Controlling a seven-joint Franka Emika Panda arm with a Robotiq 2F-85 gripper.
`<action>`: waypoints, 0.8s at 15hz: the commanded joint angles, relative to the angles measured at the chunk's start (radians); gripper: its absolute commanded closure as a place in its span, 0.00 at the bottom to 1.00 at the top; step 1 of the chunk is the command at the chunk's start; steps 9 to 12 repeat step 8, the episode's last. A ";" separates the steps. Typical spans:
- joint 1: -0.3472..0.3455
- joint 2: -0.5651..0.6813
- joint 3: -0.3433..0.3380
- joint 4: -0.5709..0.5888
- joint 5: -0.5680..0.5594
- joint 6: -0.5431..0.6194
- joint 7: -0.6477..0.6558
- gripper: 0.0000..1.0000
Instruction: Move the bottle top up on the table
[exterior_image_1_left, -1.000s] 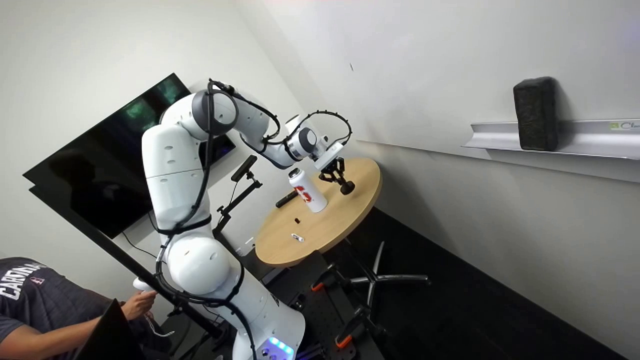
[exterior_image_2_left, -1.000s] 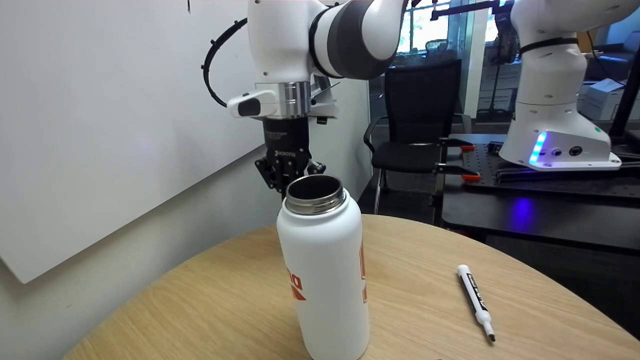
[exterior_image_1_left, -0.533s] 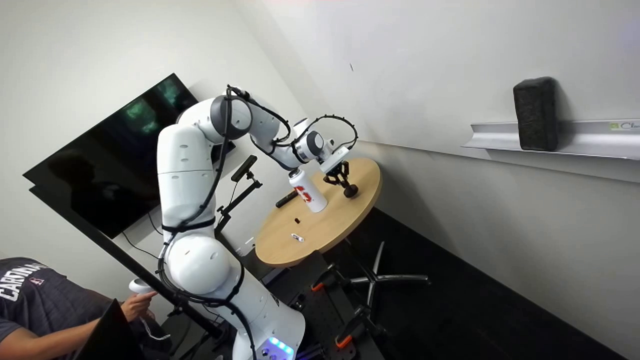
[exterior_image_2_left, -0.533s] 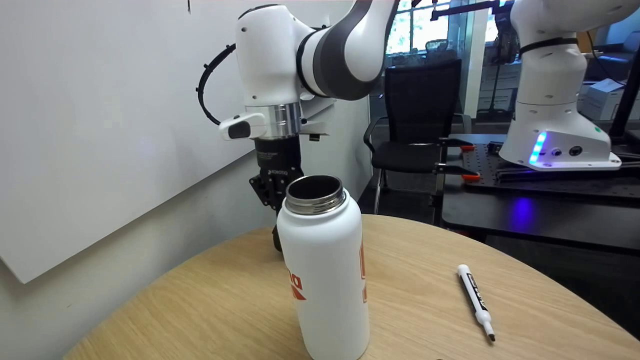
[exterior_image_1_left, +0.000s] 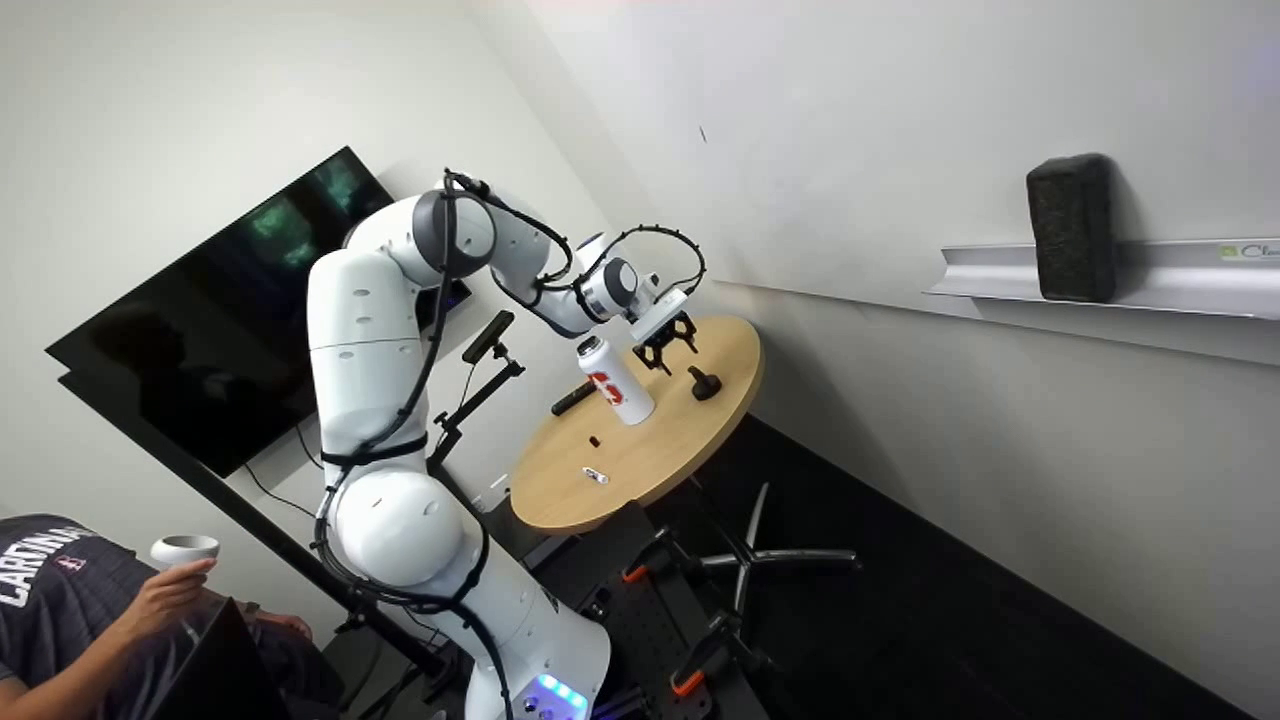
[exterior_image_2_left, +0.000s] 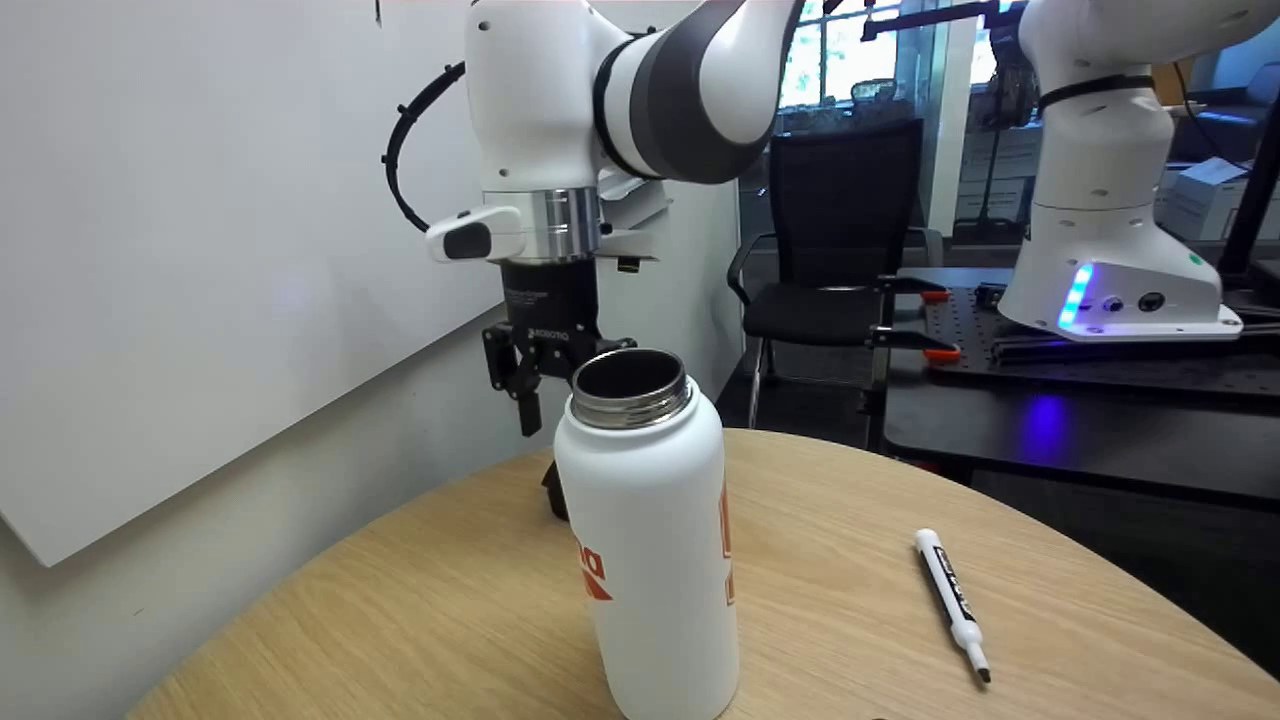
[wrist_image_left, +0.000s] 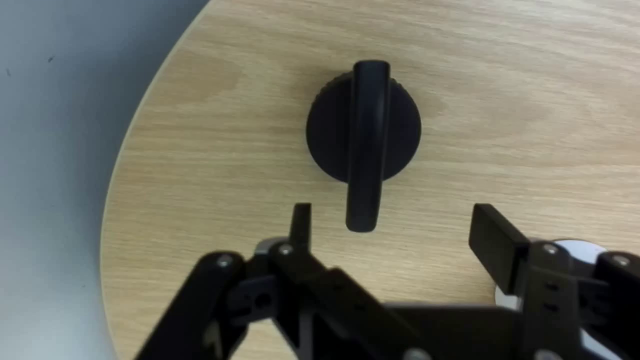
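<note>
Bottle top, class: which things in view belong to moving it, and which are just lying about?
Job:
black bottle top
round table
claw, open
white bottle, probably the top's own

Lying about:
marker
small dark piece
black block on the wall ledge

In an exterior view, well back and tilted, I see nearly the whole arm (exterior_image_1_left: 360, 390). In an exterior view, close at the table (exterior_image_2_left: 430, 600), the camera faces the bottle (exterior_image_2_left: 650, 540), robot base (exterior_image_2_left: 1120, 260) beyond. Both exterior views share arm, table, bottle. Wrist view: faces down, near the bottle top (wrist_image_left: 367, 140); exact height unclear.
</note>
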 joint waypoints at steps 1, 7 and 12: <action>0.020 -0.199 -0.001 -0.162 -0.029 -0.040 0.097 0.00; -0.020 -0.497 0.059 -0.442 0.066 -0.031 0.177 0.00; -0.022 -0.534 0.065 -0.475 0.092 -0.029 0.176 0.00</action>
